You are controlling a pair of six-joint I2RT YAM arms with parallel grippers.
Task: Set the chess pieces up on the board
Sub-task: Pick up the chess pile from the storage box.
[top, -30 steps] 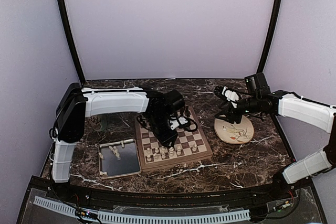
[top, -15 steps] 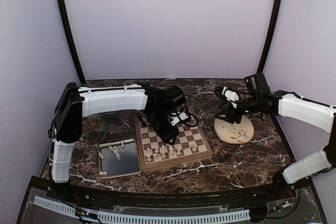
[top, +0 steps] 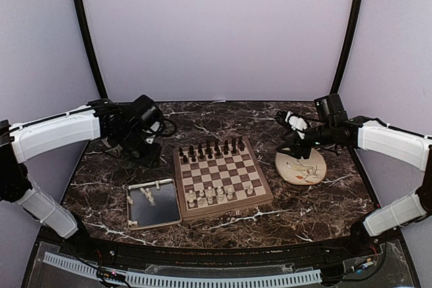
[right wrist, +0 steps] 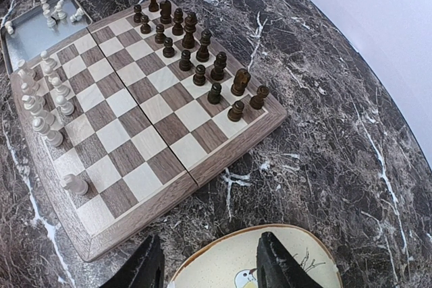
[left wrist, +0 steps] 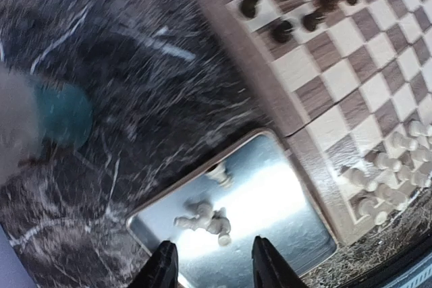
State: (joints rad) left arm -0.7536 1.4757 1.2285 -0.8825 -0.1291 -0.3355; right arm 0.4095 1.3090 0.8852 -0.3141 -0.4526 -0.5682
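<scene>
Board at middle of marble tabletop, at a slight angle to its near edge. Dark pieces in two rows along board's far side. White pieces in an uneven line along its near side, not filling it. Just left of board, grey tray with a few more white ones inside. Right of board and apart from it, round plate. Left arm reaching in from left, end off board, beside its left edge. Right arm coming in from right, end near plate's far rim.

Left wrist view, blurred: left claw pointing down over tray, fingers moderately apart, nothing between them. In tray below, small heap of white pieces lying on their sides, one more nearer far wall. Board's edge hard against tray; touching or not, cannot tell. Teal mug on tabletop at left, apart from tray.

Right wrist view: right claw above plate's rim, about half spread, gripping nothing. Beyond it, whole board: dark pieces upright in two rows on far-right side, white ones upright along left side, one alone near closest corner. Middle squares bare. Tray at top left, white pieces in it.
</scene>
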